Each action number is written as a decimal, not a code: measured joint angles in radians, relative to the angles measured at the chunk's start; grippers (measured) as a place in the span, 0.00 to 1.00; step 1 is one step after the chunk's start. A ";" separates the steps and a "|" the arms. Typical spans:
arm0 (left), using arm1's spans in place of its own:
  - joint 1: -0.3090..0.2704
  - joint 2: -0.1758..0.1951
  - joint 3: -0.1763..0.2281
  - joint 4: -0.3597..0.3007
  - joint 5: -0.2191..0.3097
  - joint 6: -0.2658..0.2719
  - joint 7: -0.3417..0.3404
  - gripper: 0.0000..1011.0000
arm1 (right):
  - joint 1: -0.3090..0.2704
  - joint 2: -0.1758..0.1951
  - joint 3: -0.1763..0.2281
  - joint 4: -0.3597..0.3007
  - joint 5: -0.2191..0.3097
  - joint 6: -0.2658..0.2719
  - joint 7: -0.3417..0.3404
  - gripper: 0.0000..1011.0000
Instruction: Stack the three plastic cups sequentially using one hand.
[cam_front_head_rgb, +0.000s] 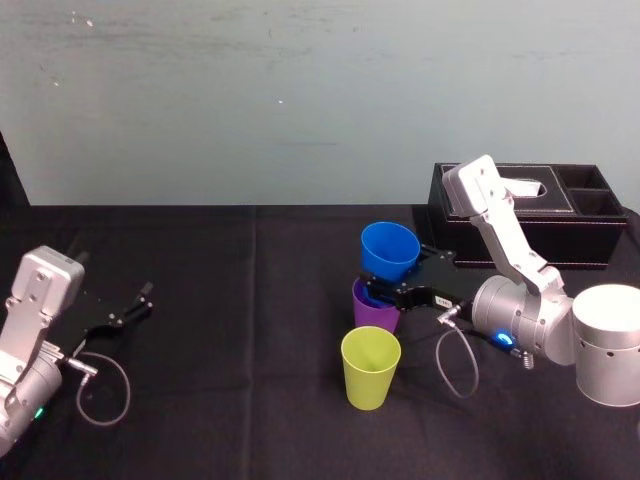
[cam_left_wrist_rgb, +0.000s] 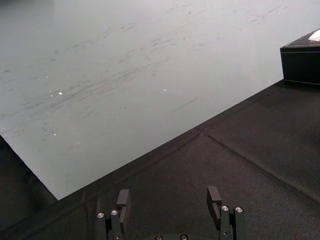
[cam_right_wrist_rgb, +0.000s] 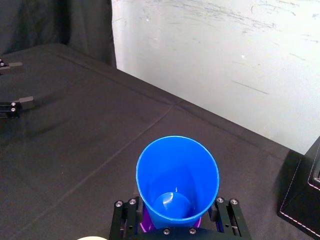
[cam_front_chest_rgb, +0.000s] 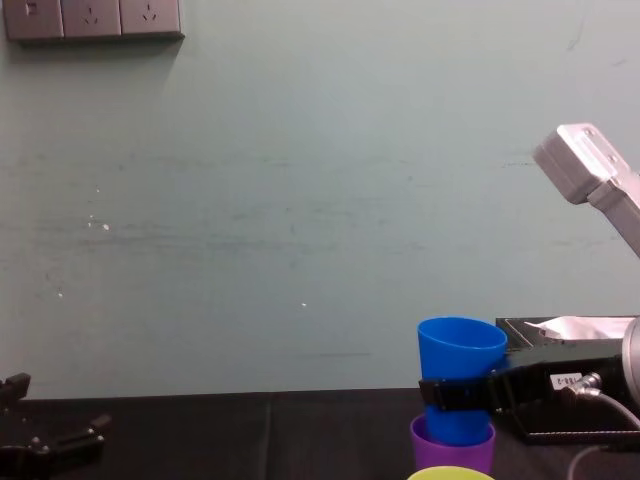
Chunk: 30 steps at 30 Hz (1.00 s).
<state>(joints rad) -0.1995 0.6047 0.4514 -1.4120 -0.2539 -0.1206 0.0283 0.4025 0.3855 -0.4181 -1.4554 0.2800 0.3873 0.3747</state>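
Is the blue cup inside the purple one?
Partly in: the right end effector holds the blue tapered plastic cup, base inside the purple plastic cup.

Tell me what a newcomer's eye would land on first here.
The blue cup, mid-table, is gripped by the right gripper with its base inside the purple cup. The yellow-green cup stands alone just in front, nearer the robot. The left gripper lies open and idle at far left.
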 joint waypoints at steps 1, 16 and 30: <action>0.000 0.000 0.000 0.000 0.000 0.000 0.000 0.99 | 0.000 -0.001 0.000 0.001 -0.001 0.000 0.000 0.70; 0.000 0.000 0.000 0.000 0.000 0.000 0.000 0.99 | -0.002 -0.013 -0.008 0.019 -0.024 -0.006 0.001 0.70; 0.000 0.000 0.000 0.000 0.000 0.000 0.000 0.99 | -0.002 -0.015 -0.009 0.026 -0.031 -0.010 0.002 0.70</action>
<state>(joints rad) -0.1995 0.6047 0.4514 -1.4120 -0.2539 -0.1205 0.0283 0.4003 0.3702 -0.4270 -1.4295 0.2487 0.3769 0.3768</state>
